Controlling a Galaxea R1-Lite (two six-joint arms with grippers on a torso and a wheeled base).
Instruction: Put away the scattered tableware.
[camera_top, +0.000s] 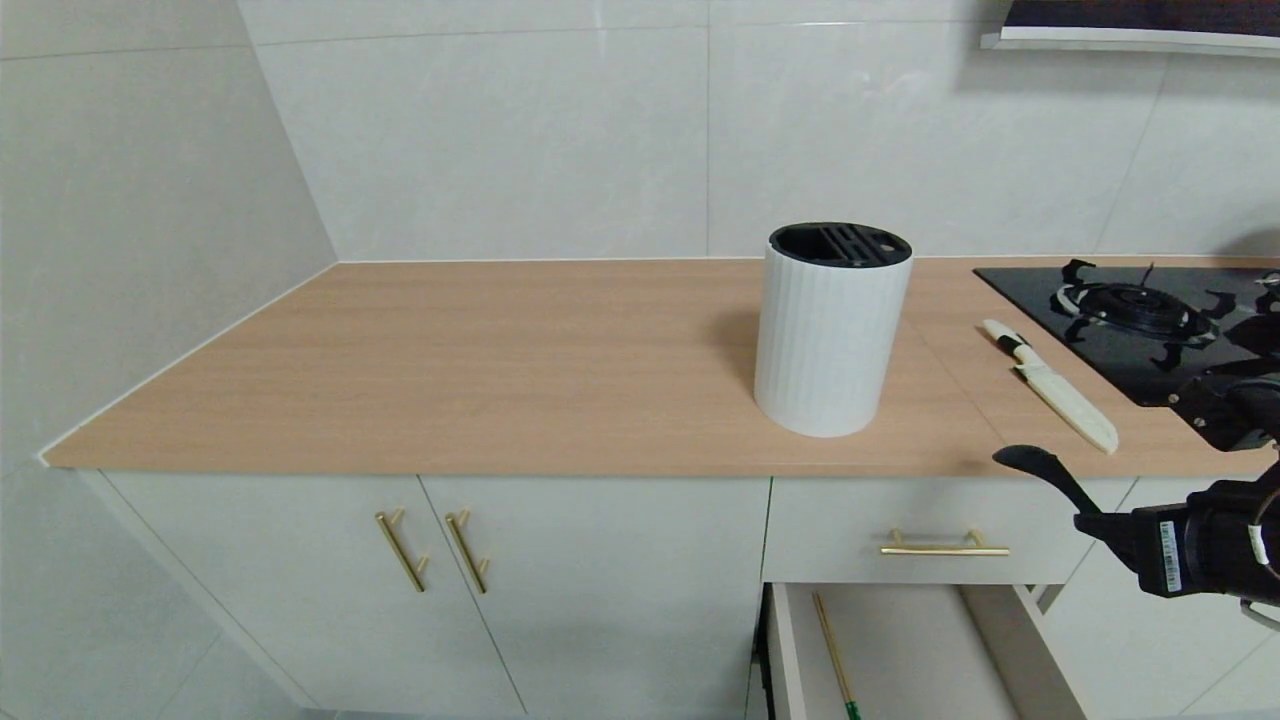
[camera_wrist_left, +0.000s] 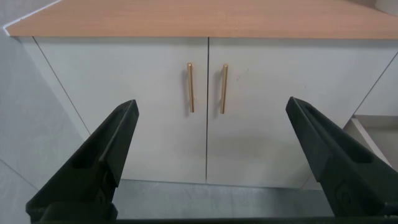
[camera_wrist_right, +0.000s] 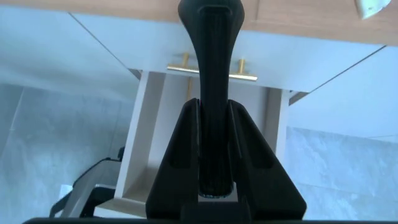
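A cream-coloured knife (camera_top: 1052, 385) lies on the wooden counter (camera_top: 520, 370), to the right of a white ribbed holder (camera_top: 828, 335) with a black slotted top. My right gripper (camera_top: 1095, 522) hangs in front of the counter's edge, above the open drawer (camera_top: 900, 650), and is shut on a black utensil (camera_top: 1035, 465) whose rounded end points up and to the left. In the right wrist view the black utensil (camera_wrist_right: 210, 37) stands between the fingers of the right gripper (camera_wrist_right: 211, 111). My left gripper (camera_wrist_left: 211, 137) is open, low in front of the cabinet doors (camera_wrist_left: 205, 112).
A black gas hob (camera_top: 1140, 315) sits at the counter's right end. A pair of chopsticks (camera_top: 830, 645) lies in the open drawer below a shut drawer with a gold handle (camera_top: 945, 548). Tiled walls close off the back and left.
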